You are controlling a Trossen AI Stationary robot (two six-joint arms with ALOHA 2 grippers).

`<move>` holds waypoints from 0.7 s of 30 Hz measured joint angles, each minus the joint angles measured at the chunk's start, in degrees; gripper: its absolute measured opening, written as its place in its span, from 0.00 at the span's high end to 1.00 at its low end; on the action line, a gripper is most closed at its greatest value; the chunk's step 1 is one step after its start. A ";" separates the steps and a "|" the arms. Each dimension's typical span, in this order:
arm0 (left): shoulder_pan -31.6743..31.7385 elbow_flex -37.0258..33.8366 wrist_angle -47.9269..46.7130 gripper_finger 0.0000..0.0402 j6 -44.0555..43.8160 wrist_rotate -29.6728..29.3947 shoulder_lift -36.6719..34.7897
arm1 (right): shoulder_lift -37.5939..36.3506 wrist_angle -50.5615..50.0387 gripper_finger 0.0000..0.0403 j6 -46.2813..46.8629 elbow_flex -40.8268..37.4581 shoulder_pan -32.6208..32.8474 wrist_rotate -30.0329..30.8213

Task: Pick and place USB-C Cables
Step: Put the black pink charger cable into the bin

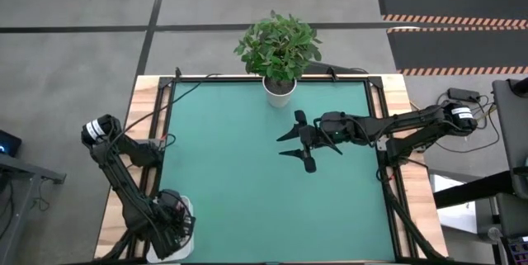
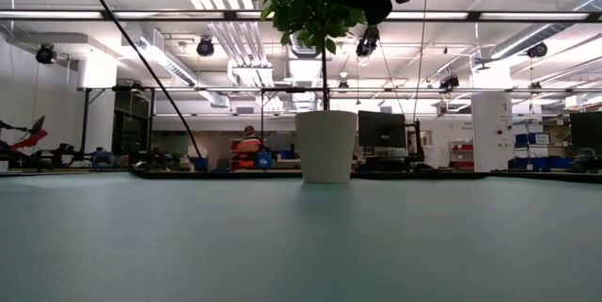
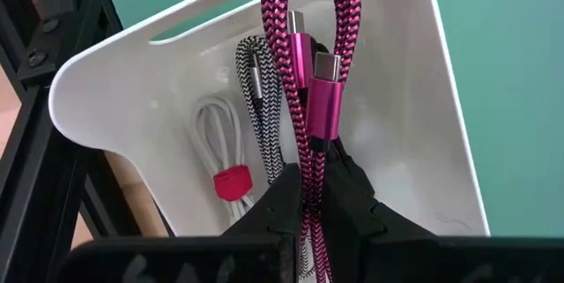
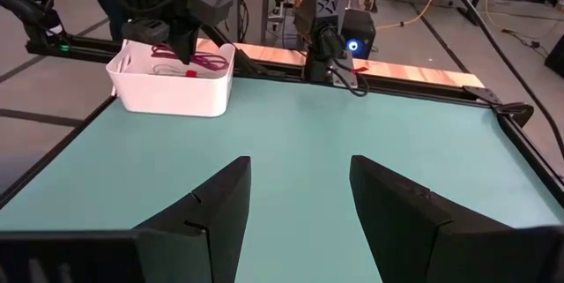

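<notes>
Three cables show in my left wrist view: the magenta cable (image 3: 310,80), braided and folded into a loop with both metal plugs showing, is pinched in the closed jaws of my left gripper (image 3: 315,197) above the white bin (image 3: 441,98); a grey braided cable (image 3: 264,115) and a white cable (image 3: 220,155) with a red tie lie inside. The bin sits at the worktop's (image 1: 247,182) near left corner. My right gripper (image 1: 299,142) hovers mid-worktop, jaws spread wide and empty, near the potted plant (image 1: 279,50)
</notes>
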 joint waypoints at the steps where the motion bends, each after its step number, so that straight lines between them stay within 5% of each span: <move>1: -0.01 -0.01 0.00 0.97 0.00 0.00 0.00 | 0.00 0.01 0.54 0.00 -0.04 -0.01 0.00; 21: -0.04 -0.08 0.09 0.97 0.02 0.11 0.00 | 0.00 0.01 0.54 -0.02 -0.71 0.02 0.00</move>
